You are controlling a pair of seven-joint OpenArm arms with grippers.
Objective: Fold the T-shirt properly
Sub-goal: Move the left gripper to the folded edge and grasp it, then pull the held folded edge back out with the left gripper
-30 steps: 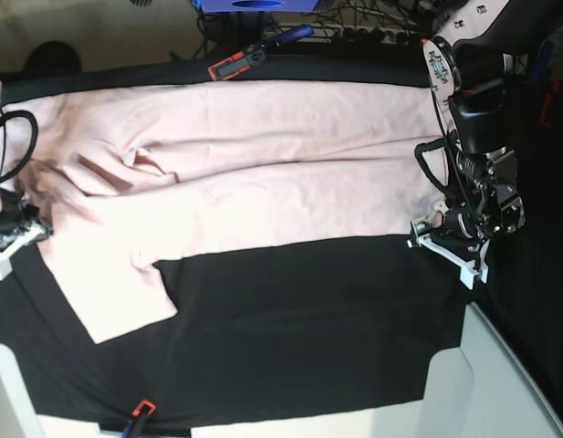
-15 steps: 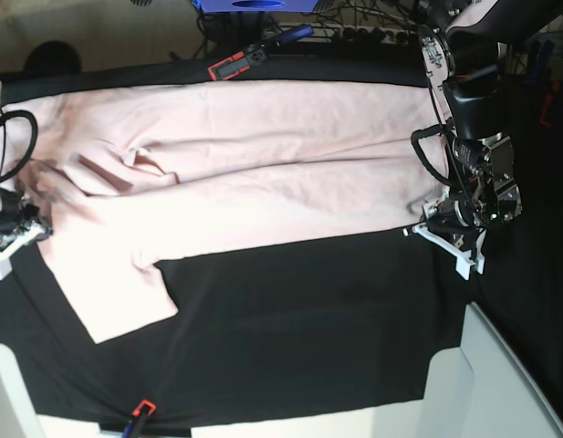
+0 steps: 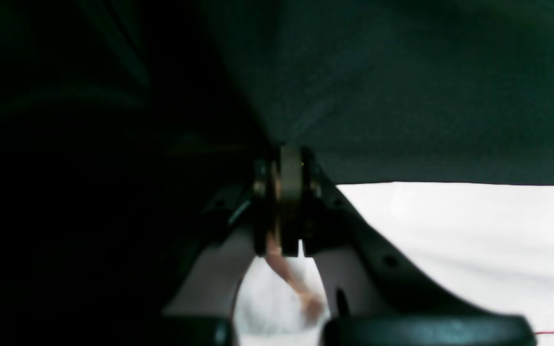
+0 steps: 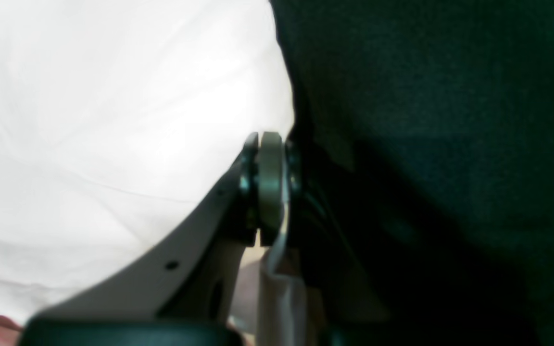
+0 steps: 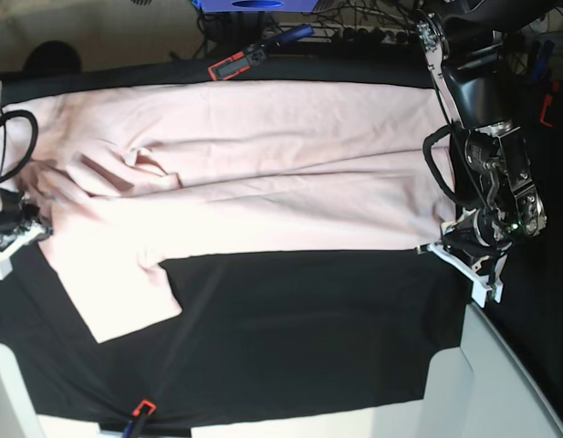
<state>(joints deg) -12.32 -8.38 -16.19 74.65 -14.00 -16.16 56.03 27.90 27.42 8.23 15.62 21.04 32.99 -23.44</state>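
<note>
1. Left wrist view: the jaws of the left gripper [image 3: 284, 202] are pinched tight together. A thin bit of pale cloth from the T-shirt [image 3: 450, 250] runs up between them, so they seem to be holding its edge. The rest of the shirt lies just beside the jaws, on the black table cloth [image 3: 402, 96].

2. Right wrist view: the jaws of the right gripper [image 4: 270, 187] are pinched tight too. A strip of pale cloth sits between them. The T-shirt [image 4: 113, 120] spreads out on one side of the jaws, the black table cloth [image 4: 426, 120] on the other.

3. Base view: the T-shirt [image 5: 263, 173] lies long across the desk. One long fold already looks made. A sleeve [image 5: 117, 292] sticks out near the right gripper [image 5: 12, 239]. The left gripper [image 5: 468, 260] holds the other end's corner. The next folds are not yet done.
</note>
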